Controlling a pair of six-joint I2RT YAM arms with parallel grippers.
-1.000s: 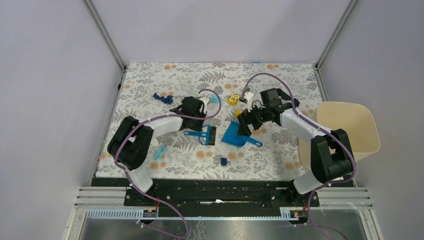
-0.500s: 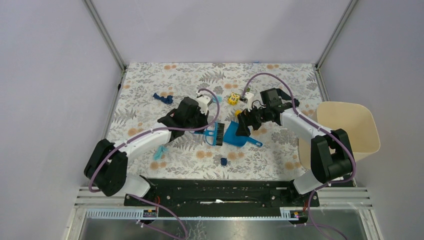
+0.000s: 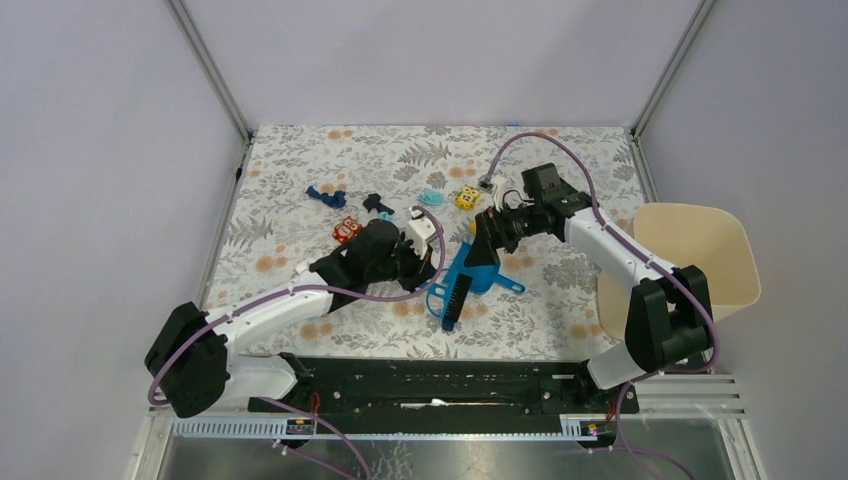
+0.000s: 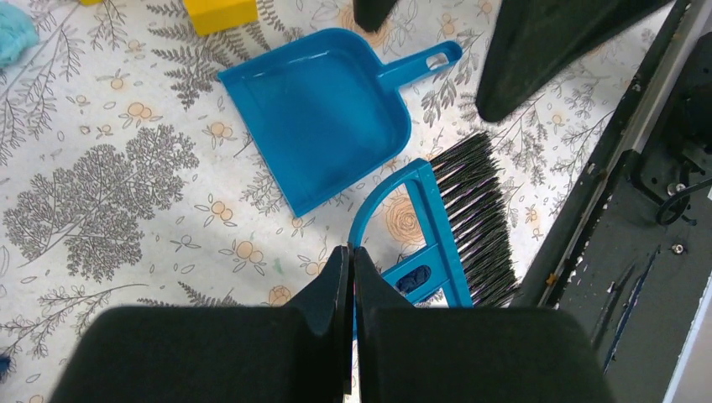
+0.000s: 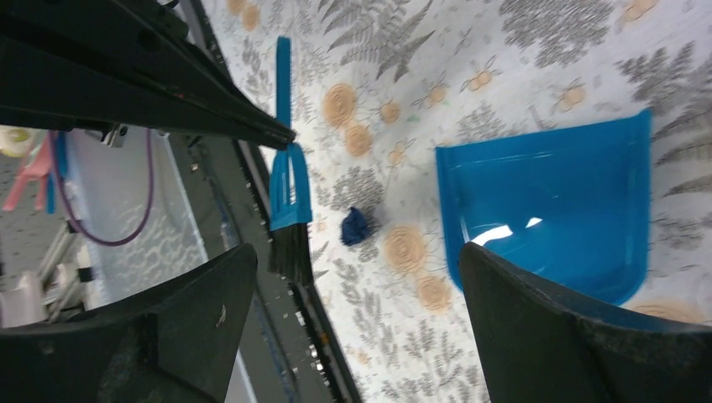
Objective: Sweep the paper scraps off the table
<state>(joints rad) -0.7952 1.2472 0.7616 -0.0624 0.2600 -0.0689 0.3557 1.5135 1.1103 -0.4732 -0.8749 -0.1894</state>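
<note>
Your left arm lies low, stretched from its base at 7 o'clock toward the table centre. The left gripper [image 4: 351,252] has its fingers pinched together on the loop handle of the blue hand brush [image 4: 458,222], which sits at 7 o'clock of the blue dustpan [image 3: 482,272].

Your right arm arches in from 4 o'clock. The right gripper [image 5: 357,260] angles down over the pan with its jaws wide apart, holding nothing.

The right wrist view shows a dark blue paper wad [image 5: 355,226] just beside the bristles, between brush and pan; you can make it out from the top view at the end of the bristles. The top view gives you the far paper scraps: dark blue [image 3: 325,195] at 10 o'clock, light cyan [image 3: 432,198] at 12. The left wrist view catches a yellow block [image 4: 220,13] past the pan.

Surface: the table [image 3: 300,160] has a fern-and-flower cloth. There's a beige bin [image 3: 700,250] at 3 o'clock and plain lilac walls [image 3: 420,60].
</note>
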